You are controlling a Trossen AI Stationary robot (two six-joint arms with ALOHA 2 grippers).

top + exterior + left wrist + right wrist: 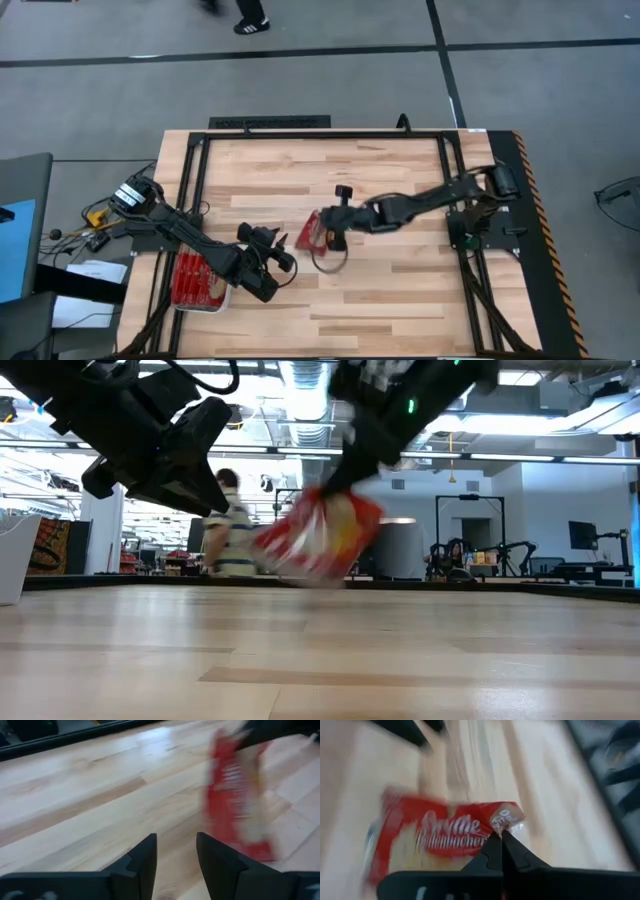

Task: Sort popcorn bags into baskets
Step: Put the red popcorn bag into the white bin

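Observation:
One red popcorn bag (311, 232) with a pale yellow picture and white lettering hangs from my right gripper (335, 236) near the table's middle. It also shows in the low view, the bag (320, 540), and in the left wrist view, the bag (236, 795). My left gripper (281, 262) is open and empty. It sits between the white tray and the bag, with its fingers (145, 852) pointing toward the bag. The white tray (203, 308) lies at the table's left, near the front edge. Several red bags (192, 278) lie in it. My right gripper (501, 836) is shut on the popcorn bag's sealed edge at one corner (506, 820), pinched between the two fingertips. The fingers come from the table's right, slanting down. The bag (320, 540) hangs tilted below them. I cannot tell whether its low edge touches the table.
A black frame (200, 150) runs around the wooden table top. Bare wood lies between the two grippers and toward the near edge. Cables and a box (125, 195) sit off the table's left side. A person (232, 525) stands in the room beyond the table.

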